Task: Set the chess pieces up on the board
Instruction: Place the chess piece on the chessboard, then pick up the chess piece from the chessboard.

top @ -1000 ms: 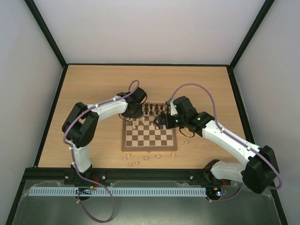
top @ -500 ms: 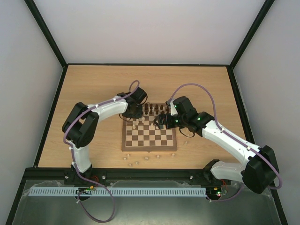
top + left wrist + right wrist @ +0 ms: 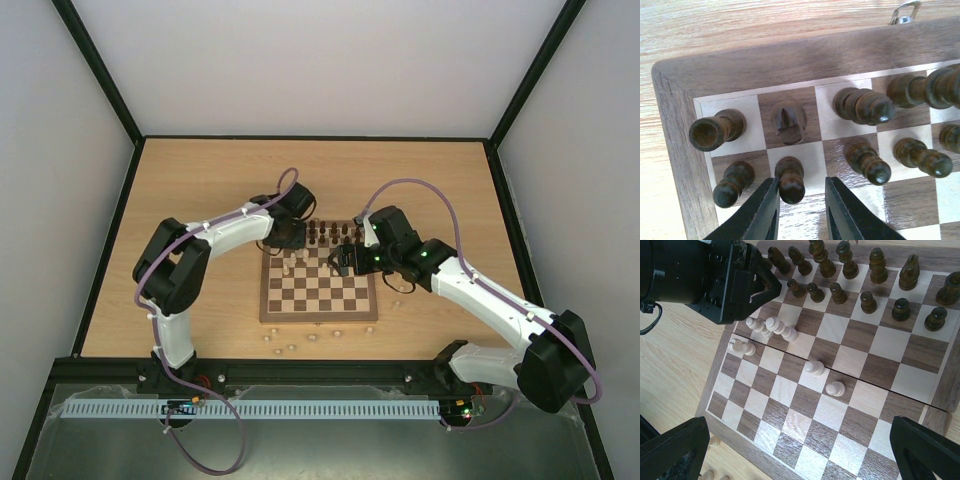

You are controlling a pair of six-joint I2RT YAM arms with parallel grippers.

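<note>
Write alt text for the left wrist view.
The black fingers of the left tool straddle a dark brown turned wooden pawn standing on a cream square near the corner of the checkered wooden chessboard. More dark brown wooden pieces stand in two rows around it.
</note>
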